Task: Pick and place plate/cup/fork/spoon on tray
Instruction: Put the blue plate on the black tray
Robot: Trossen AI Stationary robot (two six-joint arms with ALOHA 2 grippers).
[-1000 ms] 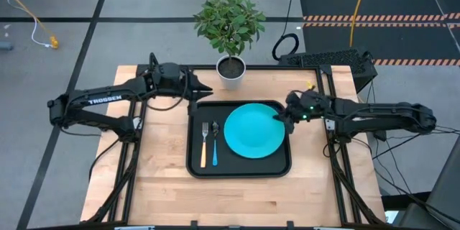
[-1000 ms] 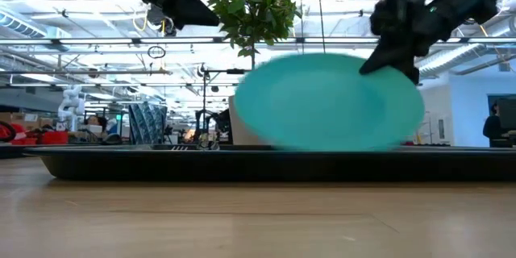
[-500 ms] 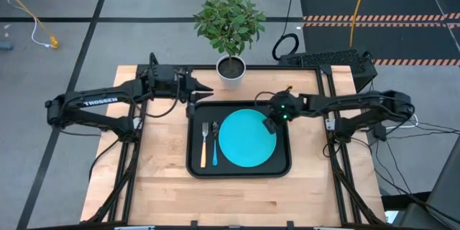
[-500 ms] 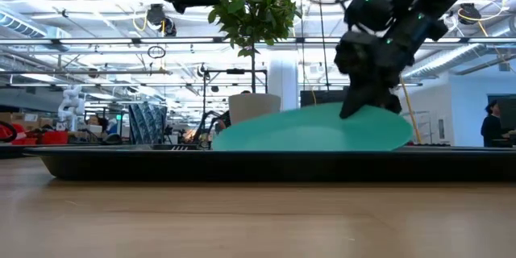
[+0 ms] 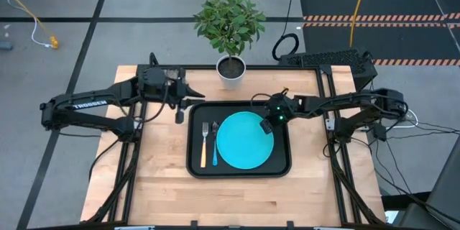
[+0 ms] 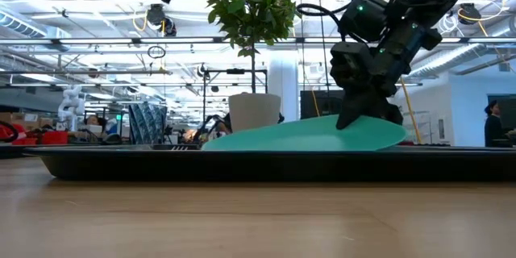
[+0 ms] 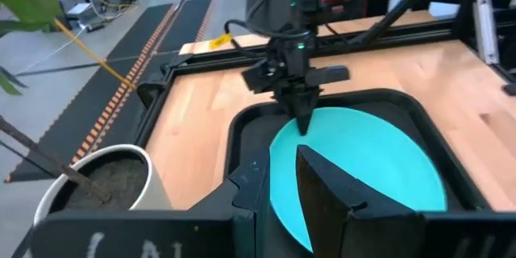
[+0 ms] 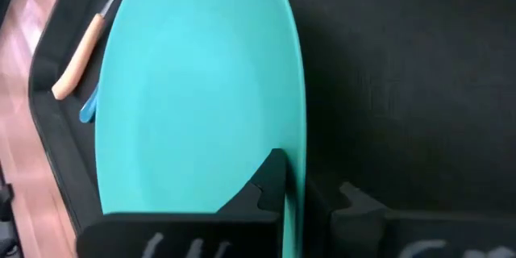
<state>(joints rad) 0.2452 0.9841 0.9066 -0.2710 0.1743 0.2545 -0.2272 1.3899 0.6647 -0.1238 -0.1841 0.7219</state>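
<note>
Turquoise plate (image 5: 245, 140) lies tilted in the black tray (image 5: 195, 164), its far right edge raised and pinched in my right hand (image 5: 269, 123); fork (image 5: 203, 144) and spoon (image 5: 215, 142) lie side by side in the tray, left of the plate. My left hand (image 5: 181, 95) hovers over the counter (image 5: 158, 187) by the tray's far left corner; it is slightly open.

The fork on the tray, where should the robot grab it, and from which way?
Probably by the yellow-orange handle of the fork, coming straight down from above. It lies flat on the tray, so only the top is free. The spoon lies close on one side and the tray's rim on the other, so the fingers should straddle the handle carefully.
</note>
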